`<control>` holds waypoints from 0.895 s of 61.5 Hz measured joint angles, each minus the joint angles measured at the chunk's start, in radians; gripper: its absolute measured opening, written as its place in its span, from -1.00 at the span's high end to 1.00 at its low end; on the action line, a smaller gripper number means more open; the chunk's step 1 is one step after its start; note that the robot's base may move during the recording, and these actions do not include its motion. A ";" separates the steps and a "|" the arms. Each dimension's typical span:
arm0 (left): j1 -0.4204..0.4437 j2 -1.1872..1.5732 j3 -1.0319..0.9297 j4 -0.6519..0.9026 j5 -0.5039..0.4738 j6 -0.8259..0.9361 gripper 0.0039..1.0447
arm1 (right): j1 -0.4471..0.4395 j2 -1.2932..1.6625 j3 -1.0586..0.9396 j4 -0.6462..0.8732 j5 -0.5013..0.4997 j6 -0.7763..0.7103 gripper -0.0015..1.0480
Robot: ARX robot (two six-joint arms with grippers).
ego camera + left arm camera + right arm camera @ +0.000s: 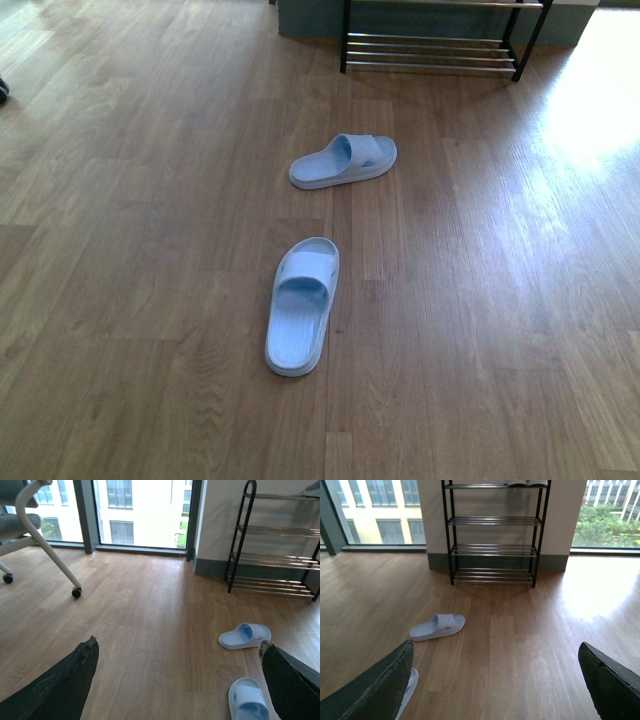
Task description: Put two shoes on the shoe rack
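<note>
Two shoes, both pale-blue moulded slide sandals with one broad strap and an open toe, flat on the brown wood-plank floor [150,200] and well apart. Nearer sandal [302,305] toe pointing away; farther sandal [343,161] crosswise, closer to the black-framed shoe rack with chrome rod shelves [430,52] by the wall. Neither on the rack. Only the rack's lower part in the front view; four tiers in the right wrist view. White castor-tipped chair leg [50,545] only in the left wrist view. Left claw [177,642] spread wide, gripping nothing; right claw [496,645] equally wide, empty.
</note>
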 joint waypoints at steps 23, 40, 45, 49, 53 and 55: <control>0.000 0.000 0.000 0.000 0.000 0.000 -0.83 | 0.000 0.000 0.000 0.000 0.000 0.000 -0.82; 0.000 0.000 0.000 0.000 -0.002 0.000 -0.83 | 0.000 0.001 0.000 0.000 -0.005 0.000 -0.82; 0.000 0.000 0.000 0.000 0.002 0.000 -0.83 | 0.000 0.001 0.000 0.000 0.000 0.000 -0.82; 0.000 0.000 0.000 0.000 0.002 0.000 -0.83 | 0.000 0.001 0.000 0.000 0.002 0.000 -0.82; 0.000 0.000 0.000 0.000 0.001 0.000 -0.83 | 0.000 0.001 0.000 0.000 0.002 0.000 -0.82; -0.007 0.011 0.005 -0.014 -0.033 -0.014 -0.83 | 0.000 0.001 0.000 0.000 0.001 0.000 -0.82</control>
